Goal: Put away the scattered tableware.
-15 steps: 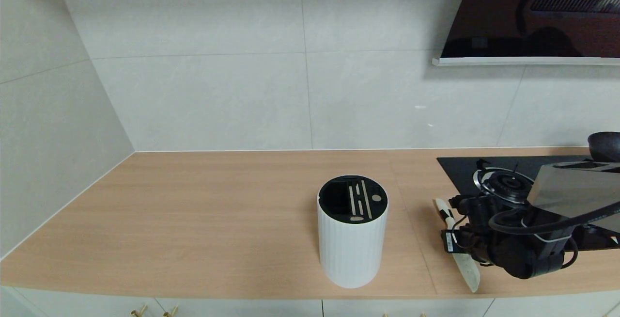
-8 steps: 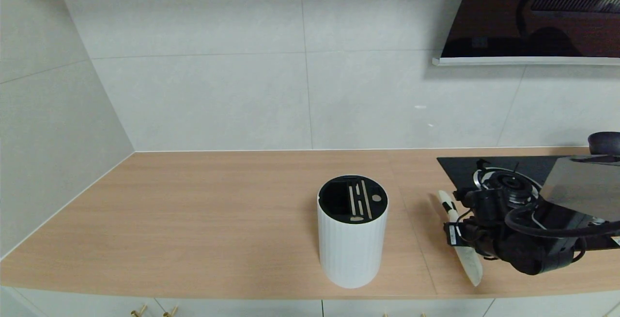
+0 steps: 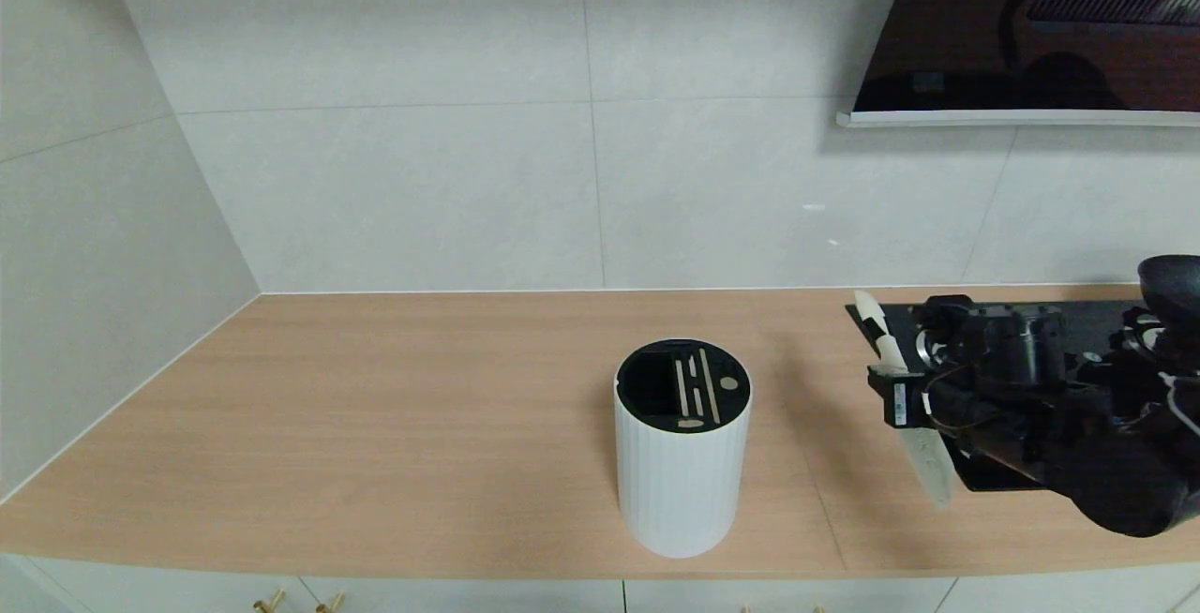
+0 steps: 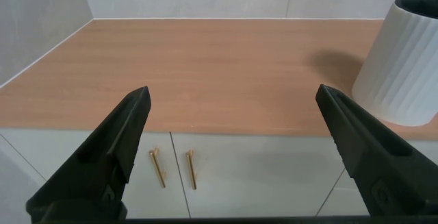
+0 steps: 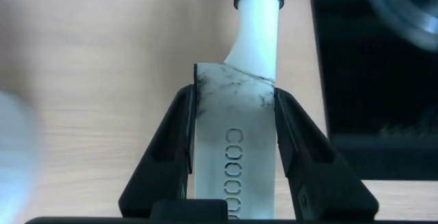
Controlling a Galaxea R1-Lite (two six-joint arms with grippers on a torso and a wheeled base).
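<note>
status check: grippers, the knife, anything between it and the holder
Right gripper shut on knife by the blade, near the stove. Left gripper open, at counter front edge. Holder upright; nothing seen between it and knife.

Light wood countertop (image 3: 422, 407) ran wall to wall, backed by pale grey wall tiles (image 3: 469, 172). Black glass cooktop (image 3: 1092, 318) was set into the counter at the right, with a gas burner (image 5: 404, 5) on it. Dark range hood (image 3: 1031, 32) hung above. A dark rounded object (image 3: 1170, 277), kind unclear, sat at the far right edge. White cabinet doors (image 4: 239, 176) below the counter carried gold handles (image 4: 171, 169).
</note>
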